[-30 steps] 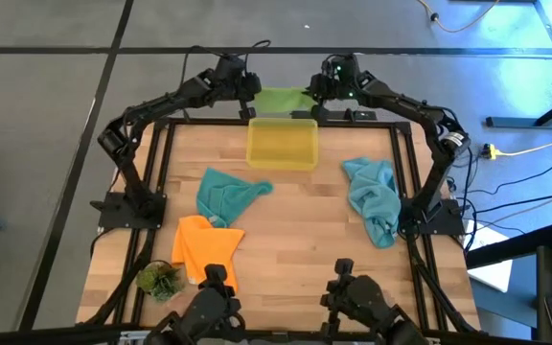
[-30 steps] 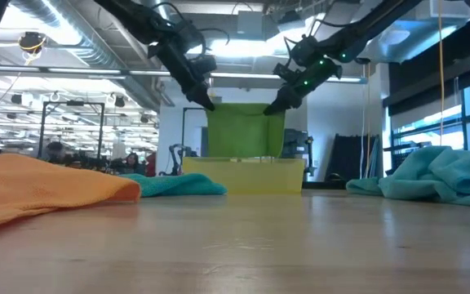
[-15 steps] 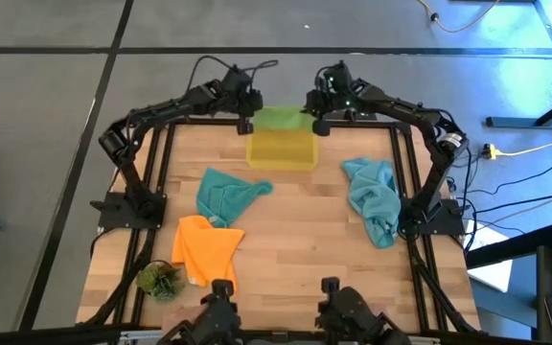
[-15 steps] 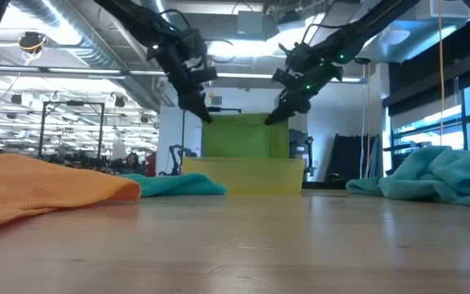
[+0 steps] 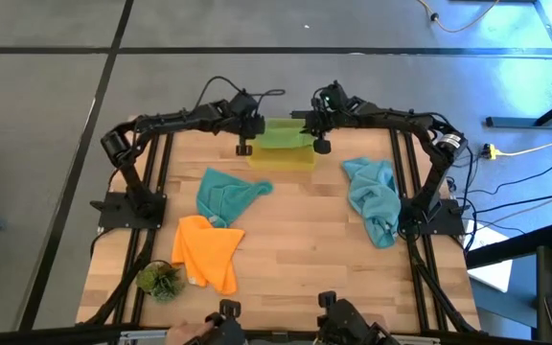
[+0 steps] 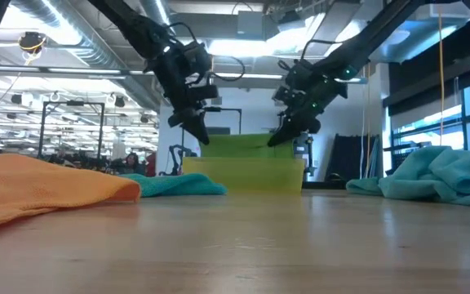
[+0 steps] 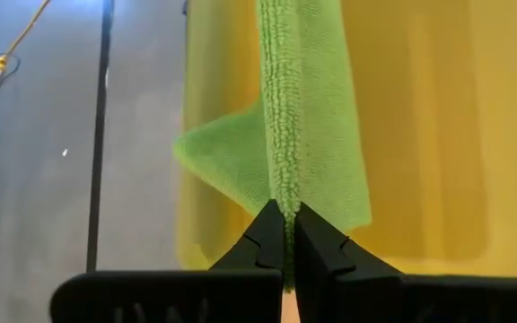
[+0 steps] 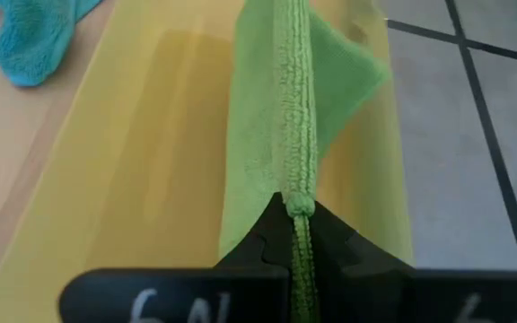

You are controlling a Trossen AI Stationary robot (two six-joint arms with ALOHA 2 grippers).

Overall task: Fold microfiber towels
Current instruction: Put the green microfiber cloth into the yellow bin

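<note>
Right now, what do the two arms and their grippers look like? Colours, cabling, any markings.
Both arms are black, slim and multi-jointed. Loose black cables loop over the left gripper. The right gripper has a small green light glowing near its wrist. Each gripper has two black wedge-shaped fingers; pale characters mark the right gripper's body.

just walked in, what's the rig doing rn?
Both arms are handling the green towel at the far edge of the table. The left gripper and right gripper are each shut on an edge of it, holding it stretched between them over the yellow bin. The orange towel and two teal towels lie crumpled and unfolded on the table.
</note>
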